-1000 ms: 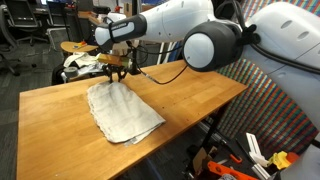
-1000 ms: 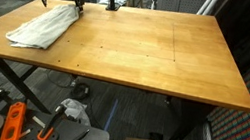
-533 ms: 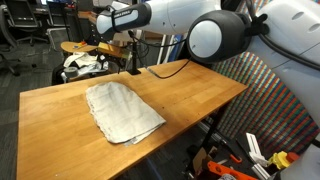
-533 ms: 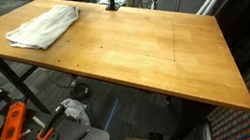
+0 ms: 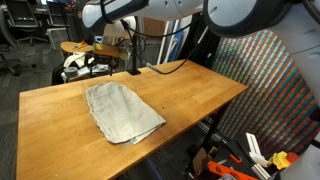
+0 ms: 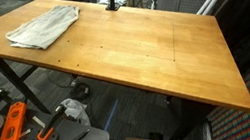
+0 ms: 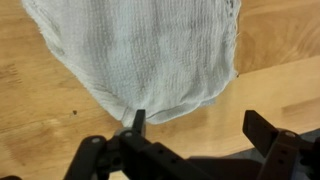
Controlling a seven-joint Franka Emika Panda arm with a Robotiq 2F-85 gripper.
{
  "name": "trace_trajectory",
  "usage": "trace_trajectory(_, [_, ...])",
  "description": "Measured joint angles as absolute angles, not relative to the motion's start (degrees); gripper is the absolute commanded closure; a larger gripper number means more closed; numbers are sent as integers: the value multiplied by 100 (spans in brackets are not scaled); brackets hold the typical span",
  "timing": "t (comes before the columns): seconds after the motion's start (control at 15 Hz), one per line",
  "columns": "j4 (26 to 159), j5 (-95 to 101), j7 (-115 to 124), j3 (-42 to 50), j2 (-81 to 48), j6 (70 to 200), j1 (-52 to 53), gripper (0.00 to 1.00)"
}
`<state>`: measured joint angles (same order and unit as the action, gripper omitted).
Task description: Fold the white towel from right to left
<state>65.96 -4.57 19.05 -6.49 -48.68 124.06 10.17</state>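
1. Shows the white towel (image 5: 122,110) lying wrinkled on the wooden table (image 5: 195,88), close to 1 corner.
2. Shows the tool (image 7: 200,135) up in the air over the towel's rounded edge.
3. Shows both fingers (image 7: 137,125) spread wide apart, gripping nothing.
4. Shows a small white-and-dark bundle (image 5: 78,65) just past the table's far edge.

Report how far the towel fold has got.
Done, apparently: the off-white wrinkled rectangular towel lies flat on the wooden table, seemingly doubled, with layered edges showing at its near end. In hand: nothing; the black gripper hovers open above the towel, holding no cloth. Left: probably only pulling the arm clear, unless the fold needs tidying.
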Motion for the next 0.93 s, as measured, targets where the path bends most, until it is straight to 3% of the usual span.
trace_trajectory(0.33, [7580,110,1574,-557,-4322,12583,1519,0])
trace_trajectory(0.93, [7775,661,1535,-419,-4277,11917,1933,0])
